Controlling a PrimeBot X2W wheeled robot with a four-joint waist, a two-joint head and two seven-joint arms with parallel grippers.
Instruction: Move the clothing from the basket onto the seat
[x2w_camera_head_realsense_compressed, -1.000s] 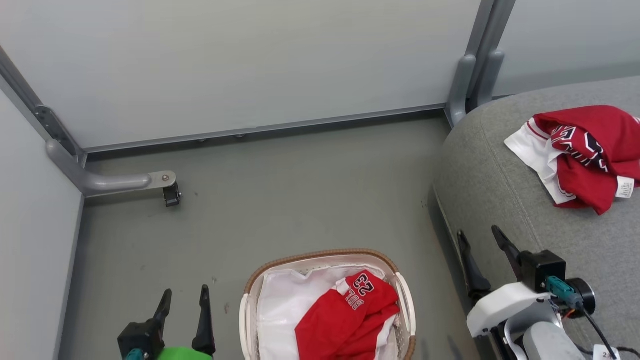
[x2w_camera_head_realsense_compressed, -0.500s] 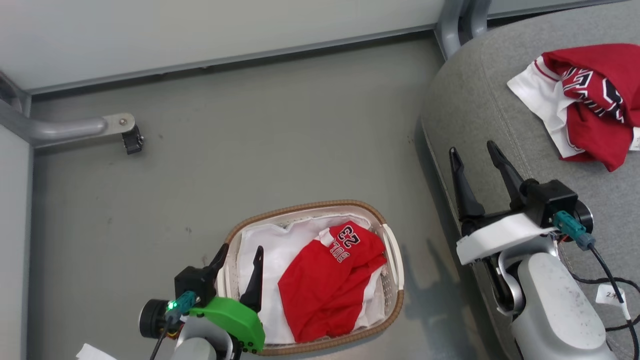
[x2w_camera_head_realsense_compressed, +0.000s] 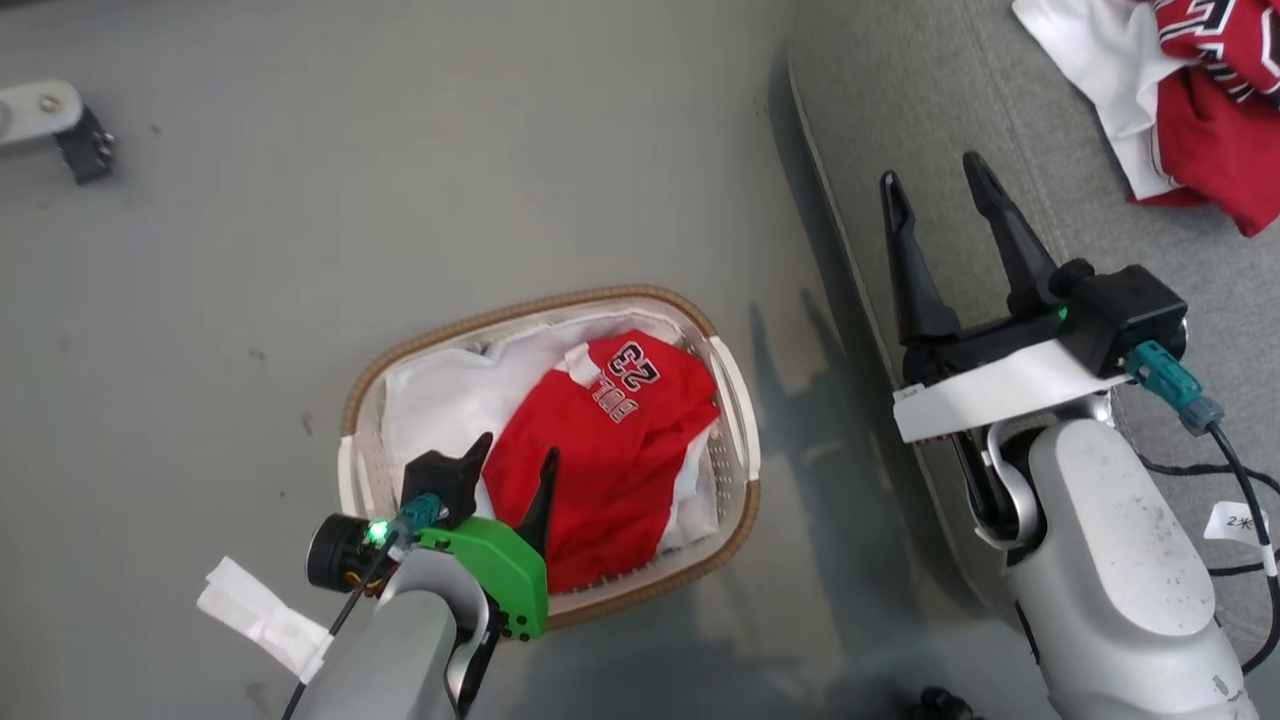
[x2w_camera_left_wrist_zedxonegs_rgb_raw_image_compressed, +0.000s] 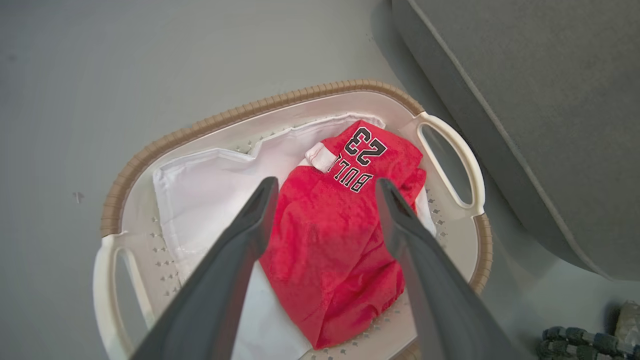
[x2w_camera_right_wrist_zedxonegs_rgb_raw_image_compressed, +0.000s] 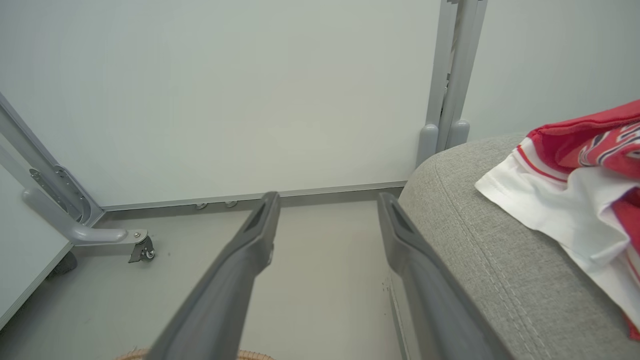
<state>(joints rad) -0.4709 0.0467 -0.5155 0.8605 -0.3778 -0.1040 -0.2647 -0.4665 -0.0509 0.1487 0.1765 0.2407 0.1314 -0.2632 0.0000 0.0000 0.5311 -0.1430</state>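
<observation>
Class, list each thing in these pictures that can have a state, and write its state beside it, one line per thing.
basket: upright, not empty.
red jersey: crumpled in the basket, not gripped.
white sheet: lying under the red jersey.
second jersey: bunched on the seat.
left claw: open, empty, over the red jersey.
right claw: open, empty, by the seat.

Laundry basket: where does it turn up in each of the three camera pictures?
Head view: the laundry basket sits low, left of centre, on the floor.
Left wrist view: it lies across the middle.
Right wrist view: a sliver of its brown rim shows at the bottom edge.
Shared landmark: the grey seat, right of the basket each time.
</observation>
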